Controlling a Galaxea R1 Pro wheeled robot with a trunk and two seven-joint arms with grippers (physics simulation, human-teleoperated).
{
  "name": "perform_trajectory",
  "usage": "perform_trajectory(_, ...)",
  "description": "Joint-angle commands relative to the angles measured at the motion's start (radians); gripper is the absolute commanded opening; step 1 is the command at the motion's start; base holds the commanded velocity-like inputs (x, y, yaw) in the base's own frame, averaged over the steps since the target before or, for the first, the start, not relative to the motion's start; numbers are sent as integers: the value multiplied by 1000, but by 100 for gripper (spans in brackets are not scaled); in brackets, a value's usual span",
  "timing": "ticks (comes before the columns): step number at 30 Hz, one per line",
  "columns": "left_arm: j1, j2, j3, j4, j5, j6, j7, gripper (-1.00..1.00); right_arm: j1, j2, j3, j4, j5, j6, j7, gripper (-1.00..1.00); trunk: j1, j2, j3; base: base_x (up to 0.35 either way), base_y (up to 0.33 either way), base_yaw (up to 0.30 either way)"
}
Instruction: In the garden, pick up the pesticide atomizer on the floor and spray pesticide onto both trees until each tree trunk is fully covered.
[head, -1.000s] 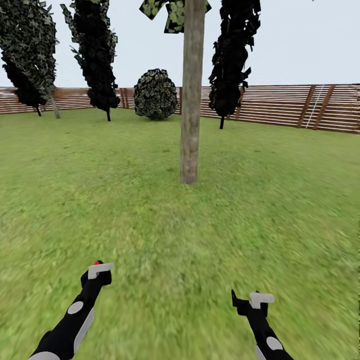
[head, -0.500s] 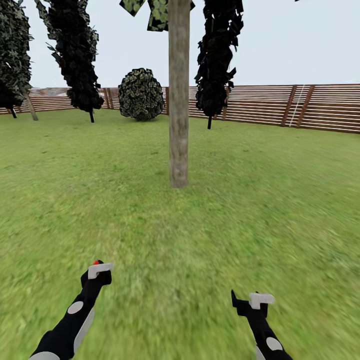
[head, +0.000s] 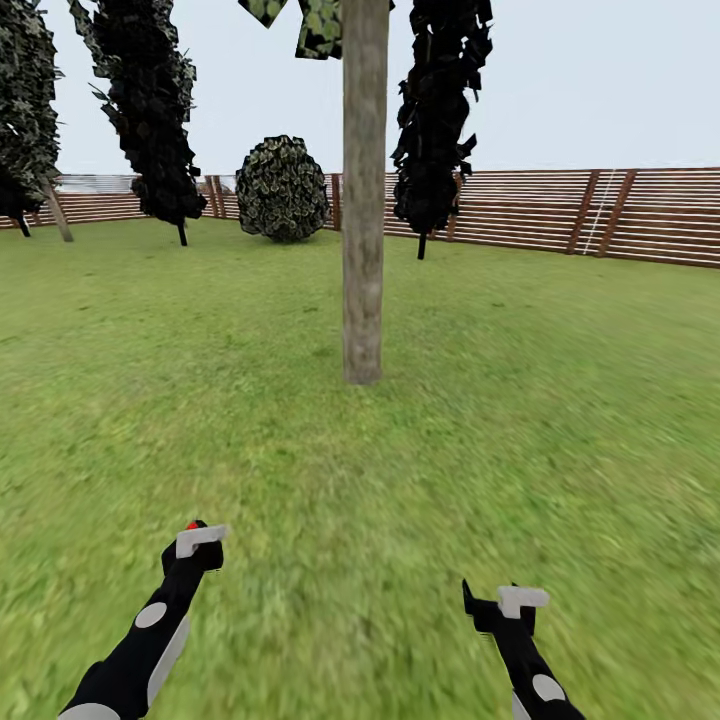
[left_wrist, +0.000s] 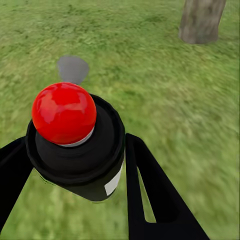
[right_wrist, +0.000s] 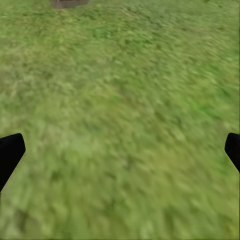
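Left gripper (left_wrist: 75, 165) clamped on the sprayer (left_wrist: 75, 145), right gripper (right_wrist: 120, 150) jaws apart and empty; approach step, so next close on the trunk (head: 362, 200).

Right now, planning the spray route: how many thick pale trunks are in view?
1. The tree trunk stands straight ahead on the lawn, beyond both grippers. A second could be outside the frame.

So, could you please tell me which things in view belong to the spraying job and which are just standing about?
For the job:
- black atomizer with red round cap, held in the left gripper
- thick pale grey-tan tree trunk

Just standing about:
- round dark-leaved bush
- slim black-leaved trees
- brown slatted wooden fence
- open right gripper
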Motion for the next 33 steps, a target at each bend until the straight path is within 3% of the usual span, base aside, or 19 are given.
perform_trajectory(1,0,0,0,0,0,0,0,-100,0,0,0,0,0,0,0,100,0,0,0,316,97,0)
perform_trajectory(15,0,0,0,0,0,0,0,-100,0,0,0,0,0,0,0,100,0,0,0,315,97,-18)
perform_trajectory(33,0,0,0,-2,0,1,0,-100,0,0,-2,-2,-1,0,0,100,0,0,0,316,97,-248)
